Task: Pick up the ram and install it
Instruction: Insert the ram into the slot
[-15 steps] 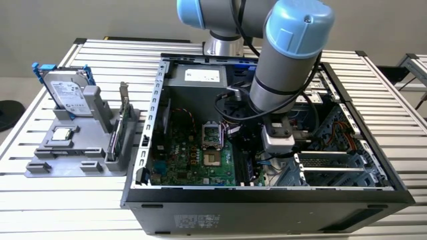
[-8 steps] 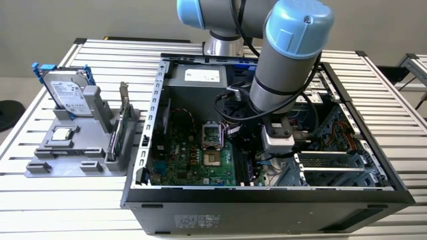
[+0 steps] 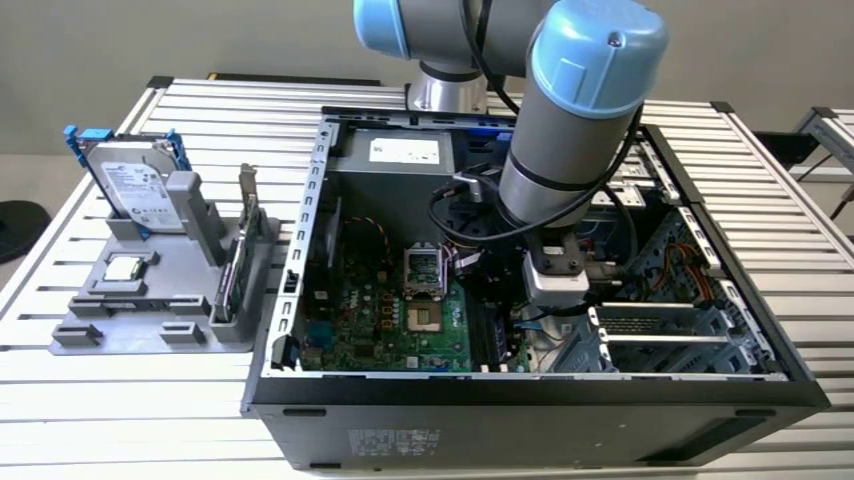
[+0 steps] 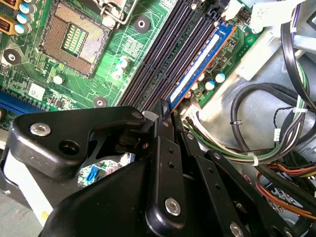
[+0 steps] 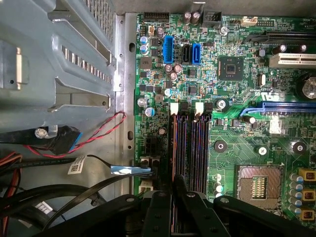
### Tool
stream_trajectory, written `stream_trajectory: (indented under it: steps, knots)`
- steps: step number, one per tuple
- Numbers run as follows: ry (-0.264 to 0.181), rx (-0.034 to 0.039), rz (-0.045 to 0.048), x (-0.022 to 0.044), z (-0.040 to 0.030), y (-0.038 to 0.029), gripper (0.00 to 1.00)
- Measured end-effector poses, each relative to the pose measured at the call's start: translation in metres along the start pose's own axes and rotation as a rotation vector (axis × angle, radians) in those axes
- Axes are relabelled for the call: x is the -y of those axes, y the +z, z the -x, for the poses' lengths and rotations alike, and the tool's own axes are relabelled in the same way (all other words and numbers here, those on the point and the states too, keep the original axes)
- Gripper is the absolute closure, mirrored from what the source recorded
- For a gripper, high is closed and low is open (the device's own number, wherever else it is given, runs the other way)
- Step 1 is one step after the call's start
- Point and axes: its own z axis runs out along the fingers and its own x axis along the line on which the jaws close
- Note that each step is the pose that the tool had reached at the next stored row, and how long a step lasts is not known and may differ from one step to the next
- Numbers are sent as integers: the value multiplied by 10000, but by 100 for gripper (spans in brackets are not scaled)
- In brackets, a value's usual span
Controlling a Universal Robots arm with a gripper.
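In the exterior view, the gripper (image 3: 551, 300) is seen lowered into the open computer case (image 3: 534, 400), just beside the empty CPU socket (image 3: 422, 268). In the second wrist view, the ram (image 4: 200, 61) is seen standing on edge in the memory slot farthest from the CPU socket, its near end pinched between the narrowed jaws. In the first wrist view, the jaws are seen drawn together over the memory slots (image 5: 190, 148).

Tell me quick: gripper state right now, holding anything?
Gripper: fingers closed around the end of the long, narrow dark-blue ram stick, which stands on edge in the outermost black memory slot of the green motherboard.
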Motion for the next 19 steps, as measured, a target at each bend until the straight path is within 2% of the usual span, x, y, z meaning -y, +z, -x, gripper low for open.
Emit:
stream_trajectory:
  steps: [17,18,19]
  knots:
    - [-1,-2,6,-1,-1,10,100]
    - [-1,-2,2,-1,0,11,0]
    - [-1,0,0,0,0,11,0]
